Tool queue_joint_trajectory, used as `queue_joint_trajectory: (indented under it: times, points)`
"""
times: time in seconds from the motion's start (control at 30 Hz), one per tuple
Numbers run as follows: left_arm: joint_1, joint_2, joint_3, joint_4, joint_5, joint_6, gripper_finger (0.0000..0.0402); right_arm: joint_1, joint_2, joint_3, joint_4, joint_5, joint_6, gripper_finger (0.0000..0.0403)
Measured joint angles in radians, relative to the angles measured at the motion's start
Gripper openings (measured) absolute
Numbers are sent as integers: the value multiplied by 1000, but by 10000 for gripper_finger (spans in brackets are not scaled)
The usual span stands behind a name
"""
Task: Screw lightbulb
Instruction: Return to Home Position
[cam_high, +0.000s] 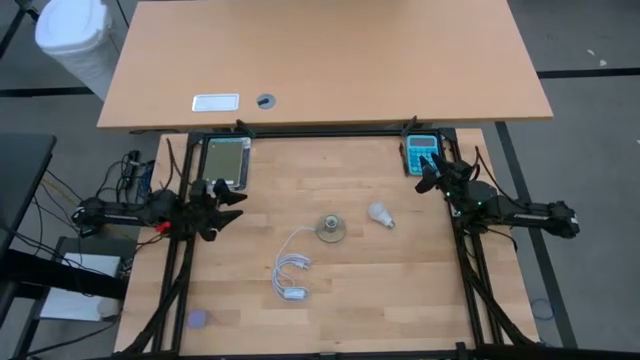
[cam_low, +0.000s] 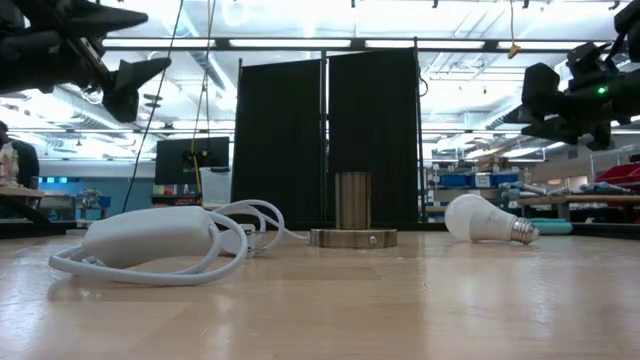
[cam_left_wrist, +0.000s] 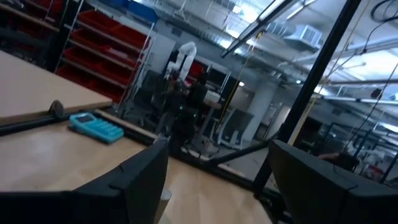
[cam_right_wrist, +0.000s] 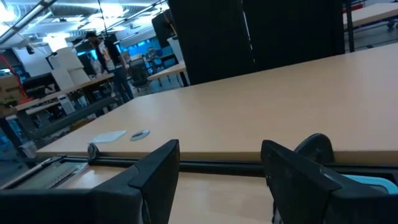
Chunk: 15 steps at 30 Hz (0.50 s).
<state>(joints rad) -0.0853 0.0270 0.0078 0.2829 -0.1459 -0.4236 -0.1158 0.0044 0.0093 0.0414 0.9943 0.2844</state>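
The left gripper (cam_left_wrist: 219, 148) has its jaws spread wide with nothing between them, and it hangs above the table's (cam_high: 400, 290) left side. The right gripper (cam_right_wrist: 219, 149) is likewise spread and empty, raised over the right rear corner beside a teal device (cam_high: 420, 153). The lightbulb (cam_low: 485, 220) lies on its side on the table, free of both grippers, near the socket (cam_high: 331, 229) on its right but not touching it. It has a frosted white globe that narrows to a silver threaded base pointing away from the socket. A coiled white cable (cam_high: 292, 275) lies nearer the front edge.
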Motion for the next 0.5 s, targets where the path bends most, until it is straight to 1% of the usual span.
queue_joint_trajectory:
  times: [0.13,0.5]
  points:
    - [0,-27,0,2,0,0,284,11,0,-1,2,-1,0,229]
    - [-2,-27,0,11,0,0,285,10,0,-2,6,-2,0,229]
